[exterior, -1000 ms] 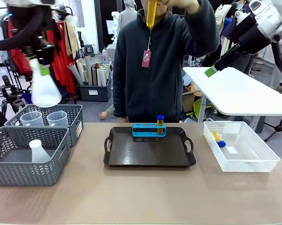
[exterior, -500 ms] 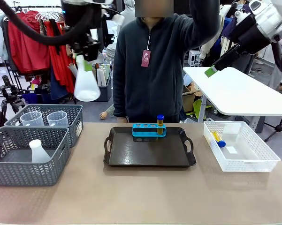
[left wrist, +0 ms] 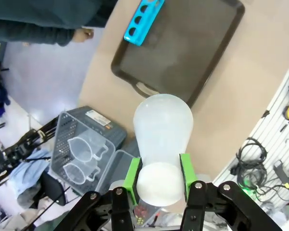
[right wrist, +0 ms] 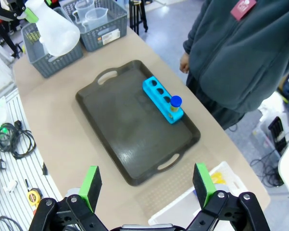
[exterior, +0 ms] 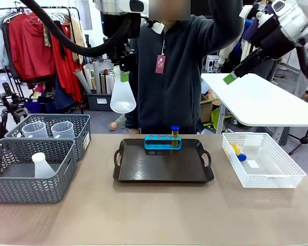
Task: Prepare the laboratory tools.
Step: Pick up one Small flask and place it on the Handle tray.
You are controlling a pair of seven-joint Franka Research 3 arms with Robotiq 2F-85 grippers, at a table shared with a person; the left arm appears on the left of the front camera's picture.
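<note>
swung across from over the grey baskets, the left pincer hangs high, clamped on the conical flask (neck up). below it and slightly right: black tray, blue rack, one tube. right pincer gapes apart to the right of the tray.

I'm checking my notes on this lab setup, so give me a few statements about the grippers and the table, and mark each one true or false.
1. The left gripper is shut on a conical flask, held up in the air. True.
2. The blue rack holds four tubes. False: it holds one tube, in an end hole.
3. The right gripper is open and holds nothing. True.
4. The black tray sits inside a basket. False: it lies on the table.
5. Two measuring beakers stand in a grey basket. True.
</note>
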